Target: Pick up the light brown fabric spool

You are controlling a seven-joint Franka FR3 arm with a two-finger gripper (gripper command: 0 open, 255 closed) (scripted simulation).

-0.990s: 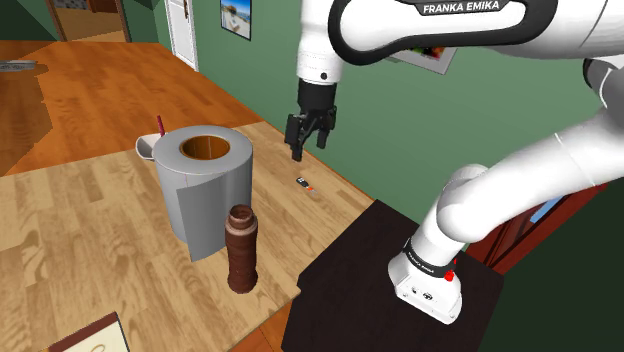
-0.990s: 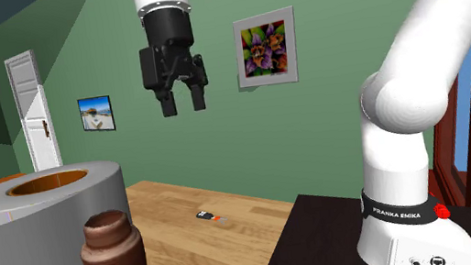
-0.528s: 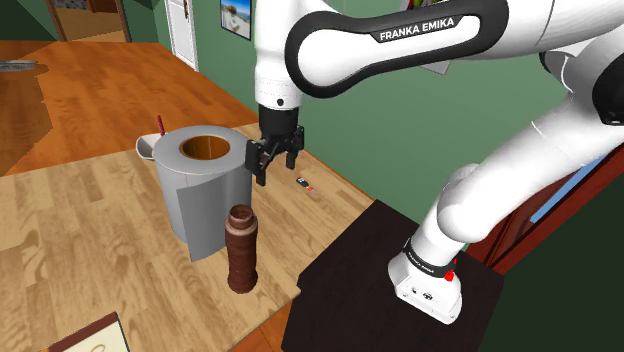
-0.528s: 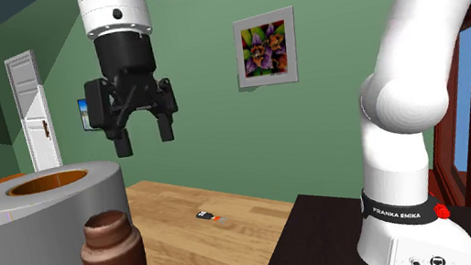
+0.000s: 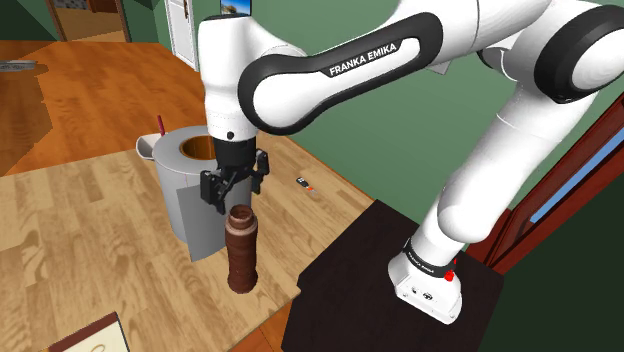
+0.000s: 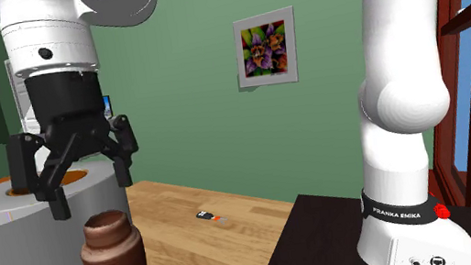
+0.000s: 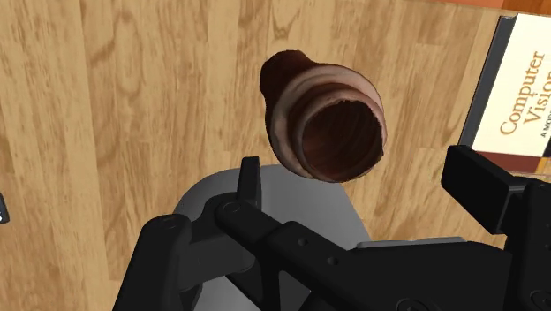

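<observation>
Gripper [image 5: 236, 190] spread wide over brown vase [image 5: 241, 255] rim, grey spool [image 5: 190, 205] just beside

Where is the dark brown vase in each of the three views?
Shoulder view: dark brown vase, lower middle, in front of the grey roll.
Second exterior view: bottom left, in front of the roll.
Wrist view: seen mouth-on, beside the roll.
Shared landmark: the grey roll.

- A light wooden table [image 5: 80, 230] carries everything.
- A grey spool [image 5: 185, 190] with a brown core stands upright, with a dark brown vase [image 5: 241, 250] just beside it.
- A white bowl [image 5: 146, 148] sits behind the spool.
- A small black object [image 5: 305, 183] and a book [image 5: 90, 338] lie apart.
</observation>
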